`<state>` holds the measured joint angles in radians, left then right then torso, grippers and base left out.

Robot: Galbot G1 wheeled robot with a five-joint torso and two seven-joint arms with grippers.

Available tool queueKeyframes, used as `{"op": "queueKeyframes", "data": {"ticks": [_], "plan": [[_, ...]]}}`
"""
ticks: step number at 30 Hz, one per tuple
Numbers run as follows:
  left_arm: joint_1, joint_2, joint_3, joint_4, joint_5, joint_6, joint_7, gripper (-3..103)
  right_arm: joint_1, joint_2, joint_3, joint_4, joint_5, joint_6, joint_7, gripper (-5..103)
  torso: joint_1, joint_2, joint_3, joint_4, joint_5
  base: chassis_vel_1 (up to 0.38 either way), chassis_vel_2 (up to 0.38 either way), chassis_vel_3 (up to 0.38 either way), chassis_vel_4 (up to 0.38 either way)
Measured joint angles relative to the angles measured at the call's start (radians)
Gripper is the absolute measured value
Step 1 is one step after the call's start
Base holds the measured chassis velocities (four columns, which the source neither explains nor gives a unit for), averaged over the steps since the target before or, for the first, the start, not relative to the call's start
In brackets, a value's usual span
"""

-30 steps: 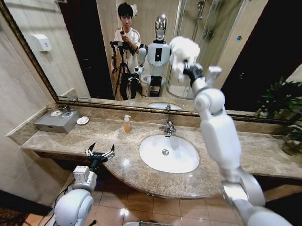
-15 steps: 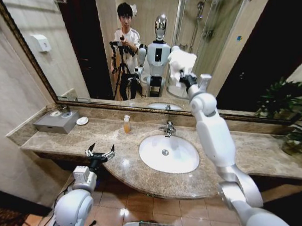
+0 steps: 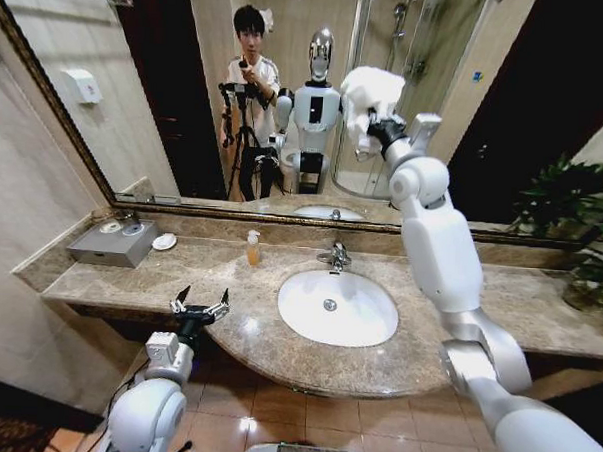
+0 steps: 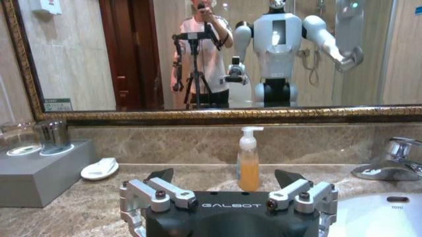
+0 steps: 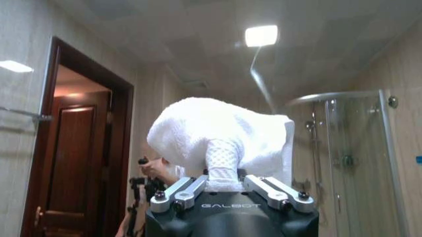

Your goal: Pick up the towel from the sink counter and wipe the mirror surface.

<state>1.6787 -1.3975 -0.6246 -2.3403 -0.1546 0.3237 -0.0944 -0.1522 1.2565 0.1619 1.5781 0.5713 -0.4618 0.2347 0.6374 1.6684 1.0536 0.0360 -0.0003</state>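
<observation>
Bathroom: speckled brown marble counter (image 3: 129,279), oval white basin (image 3: 338,308), bronze-framed mirror (image 3: 167,100).
Right tool (image 3: 379,124) raised against the glass, clamped on the bunched white terry towel (image 3: 373,89); left tool (image 3: 200,307) spread wide, holding nothing, near the counter's front edge.

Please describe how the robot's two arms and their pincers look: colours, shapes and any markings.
Both arms are glossy white with rounded, ball-like joints. The left pincer and right pincer each have a black body printed "GALBOT" in pale letters, silver metal finger links with dark screws, and the left shows black pointed tips.
</observation>
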Motion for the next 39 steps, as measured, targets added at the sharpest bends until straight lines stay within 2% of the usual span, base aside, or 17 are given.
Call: {"op": "queueKeyframes", "data": {"ticks": [9,22,35,39], "plan": [[0.000,0.000,0.000,0.000,0.000,0.000,0.000,100,-0.147,0.002,0.000,0.045,-0.042,0.019,-0.027,10,0.000,0.000,0.000,-0.0004,0.0004,0.000,0.000,0.000,0.000],[0.000,0.000,0.000,0.000,0.000,0.000,0.000,100,0.021,-0.013,-0.011,0.011,-0.002,-0.001,-0.011,10,0.000,0.000,0.000,-0.0002,-0.0001,0.000,0.000,0.000,0.000],[0.000,0.000,0.000,0.000,0.000,0.000,0.000,100,-0.180,-0.007,-0.015,0.066,-0.049,0.011,-0.050,10,0.000,0.000,0.000,-0.0003,0.0004,0.000,0.000,0.000,0.000],[0.000,0.000,0.000,0.000,0.000,0.000,0.000,100,-0.152,0.000,-0.015,0.064,-0.048,0.009,-0.050,10,0.000,0.000,0.000,0.0000,0.0003,0.000,0.000,0.000,0.000]]}}
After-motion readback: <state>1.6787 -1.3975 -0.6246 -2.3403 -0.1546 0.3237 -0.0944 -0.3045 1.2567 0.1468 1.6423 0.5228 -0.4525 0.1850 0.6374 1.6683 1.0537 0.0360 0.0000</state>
